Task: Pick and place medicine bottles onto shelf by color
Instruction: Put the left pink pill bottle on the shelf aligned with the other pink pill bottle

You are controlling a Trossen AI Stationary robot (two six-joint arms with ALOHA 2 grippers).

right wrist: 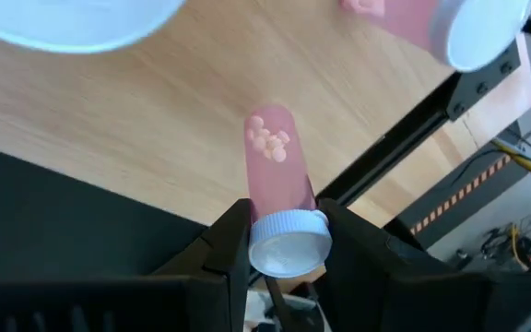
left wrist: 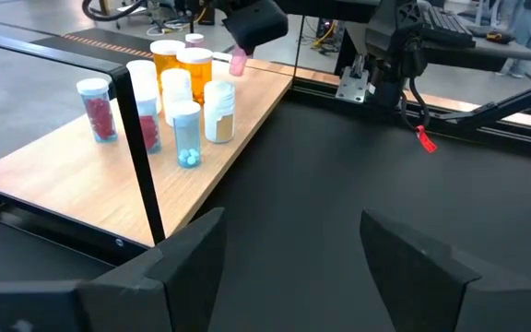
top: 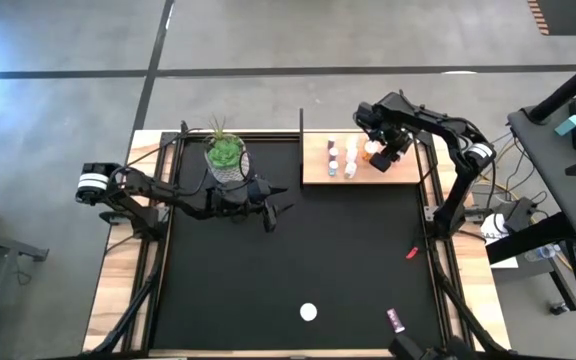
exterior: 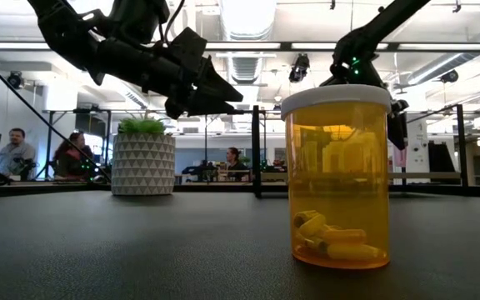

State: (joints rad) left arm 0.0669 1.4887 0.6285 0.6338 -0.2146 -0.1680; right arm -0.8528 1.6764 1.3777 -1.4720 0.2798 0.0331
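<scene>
Holding a pink bottle point(right wrist: 282, 189) clamped above the shelf point(top: 318, 172), the right gripper point(right wrist: 287, 242) works while 2 bottles near the shelf-opposite edge remain; left gripper point(left wrist: 293, 258) waits apart.

Two arms point(top: 168, 195), one shelf point(top: 368, 172), one plant point(top: 225, 152)

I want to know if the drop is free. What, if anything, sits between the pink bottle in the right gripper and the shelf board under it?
Nothing visible. The right gripper is shut on the pink bottle above bare wood of the shelf. The other bottles stand off to the side; one pink bottle stands nearby.
</scene>
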